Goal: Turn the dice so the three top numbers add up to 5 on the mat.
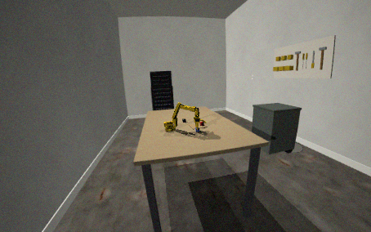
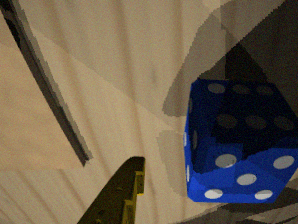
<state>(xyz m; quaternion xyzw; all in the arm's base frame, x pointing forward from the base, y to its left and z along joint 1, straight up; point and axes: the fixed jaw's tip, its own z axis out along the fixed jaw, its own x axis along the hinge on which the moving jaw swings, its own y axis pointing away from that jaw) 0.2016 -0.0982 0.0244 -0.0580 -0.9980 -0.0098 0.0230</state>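
A blue die (image 2: 236, 143) with white pips lies on the tan surface at the right of the wrist view. Its lit face shows five pips, and a shaded face beside it shows several. One yellow jaw of my gripper (image 2: 129, 185) reaches up from the bottom edge, left of the die and apart from it. The other jaw is out of view. The gripper is partly open and holds nothing. A dark line (image 2: 47, 76), the mat's edge, runs along the left. In the exterior view the arm (image 1: 184, 114) bends down to the gripper (image 1: 197, 127), with a red die (image 1: 201, 122) and a dark die (image 1: 185, 120) close by.
The arm's base (image 1: 169, 126) stands on the table left of the dice. A grey cabinet (image 1: 276, 124) stands on the floor to the right of the table. A tool board (image 1: 304, 57) hangs on the right wall.
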